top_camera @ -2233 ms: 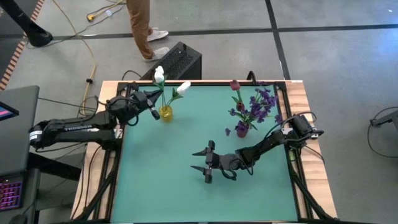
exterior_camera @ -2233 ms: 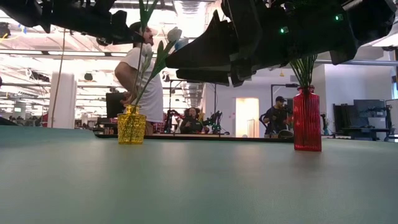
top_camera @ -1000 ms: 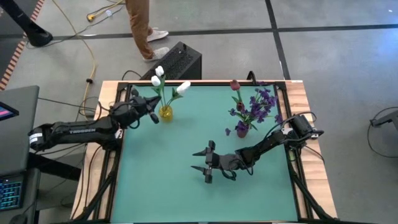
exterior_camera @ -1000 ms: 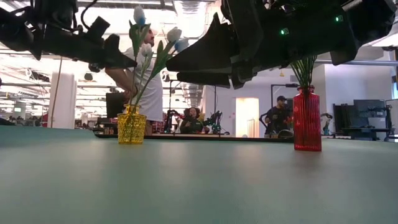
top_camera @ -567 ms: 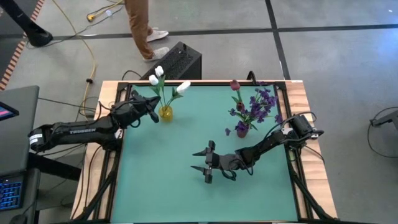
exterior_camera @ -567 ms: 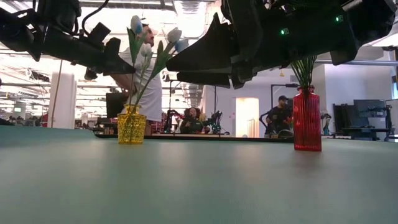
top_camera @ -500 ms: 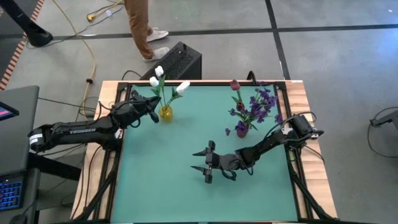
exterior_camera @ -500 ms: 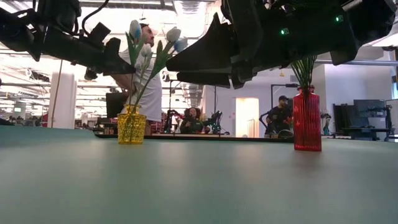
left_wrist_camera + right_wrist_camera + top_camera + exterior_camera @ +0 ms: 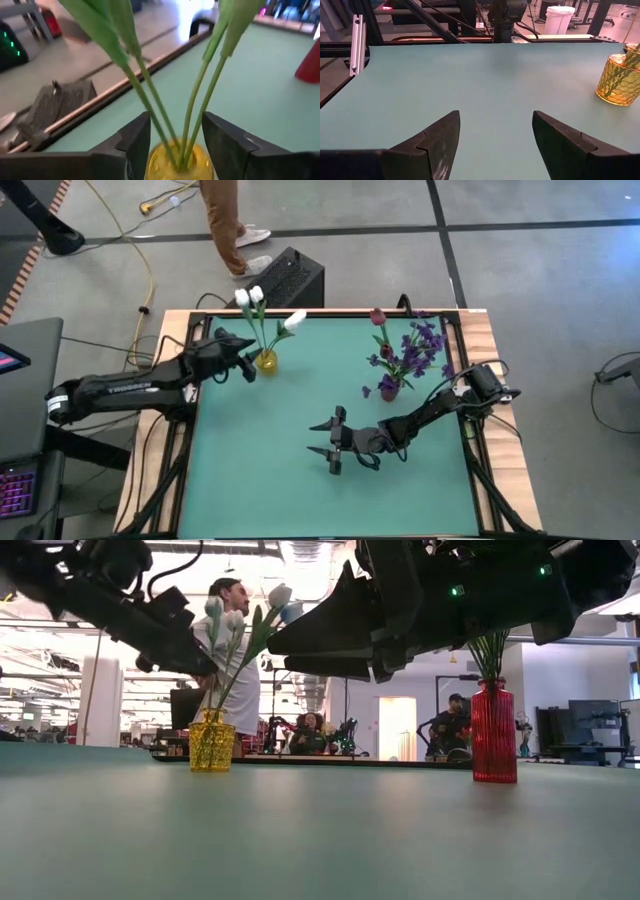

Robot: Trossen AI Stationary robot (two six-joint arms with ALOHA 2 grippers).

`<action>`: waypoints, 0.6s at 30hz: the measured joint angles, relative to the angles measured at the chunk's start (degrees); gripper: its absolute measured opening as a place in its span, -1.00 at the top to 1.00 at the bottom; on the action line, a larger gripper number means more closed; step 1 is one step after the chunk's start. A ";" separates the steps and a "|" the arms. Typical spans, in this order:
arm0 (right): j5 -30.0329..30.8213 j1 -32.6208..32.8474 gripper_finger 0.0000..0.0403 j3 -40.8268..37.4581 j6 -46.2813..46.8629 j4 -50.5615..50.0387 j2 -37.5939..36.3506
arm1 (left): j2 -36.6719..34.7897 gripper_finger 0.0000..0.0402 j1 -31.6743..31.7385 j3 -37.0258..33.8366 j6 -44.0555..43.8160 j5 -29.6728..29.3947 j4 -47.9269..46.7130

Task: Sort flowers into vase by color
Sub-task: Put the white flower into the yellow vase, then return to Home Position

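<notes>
High view: left gripper (image 9: 246, 368) beside yellow vase (image 9: 266, 361), fingers parted around stems of white tulips (image 9: 253, 298), likely letting go after insertion. Right gripper (image 9: 333, 442) spread, idle mid-table. Red/purple flowers (image 9: 405, 345) in red vase (image 9: 494, 732).

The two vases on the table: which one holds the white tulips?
The yellow vase, near the left end effector. The red vase holds dark red and purple flowers instead.

Count: two vases, one yellow vase (image 9: 266, 361) and one red vase (image 9: 390, 389); three white tulips (image 9: 294, 321); two grippers.
</notes>
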 joint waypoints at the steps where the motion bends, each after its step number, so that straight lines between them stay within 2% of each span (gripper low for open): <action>1: 0.01 0.00 -0.37 0.00 0.00 0.01 0.00 | -0.02 0.16 0.01 1.15 -0.07 -0.02 -2.84; 6: 0.00 -0.20 -0.37 0.01 0.00 0.21 0.00 | 0.00 0.13 0.01 8.16 -1.17 0.07 -19.88; 10: 0.00 -0.37 -0.37 0.03 0.10 0.16 0.00 | 0.00 0.13 -0.20 13.04 -2.94 7.26 -30.95; 15: -0.06 -0.34 -0.37 2.02 0.36 -0.14 -0.02 | 0.00 0.13 -4.02 13.89 -5.41 18.56 -29.95; 18: -0.09 0.09 -0.37 3.88 0.35 -2.58 -0.09 | 0.01 0.13 -9.11 13.89 -6.51 18.55 -27.38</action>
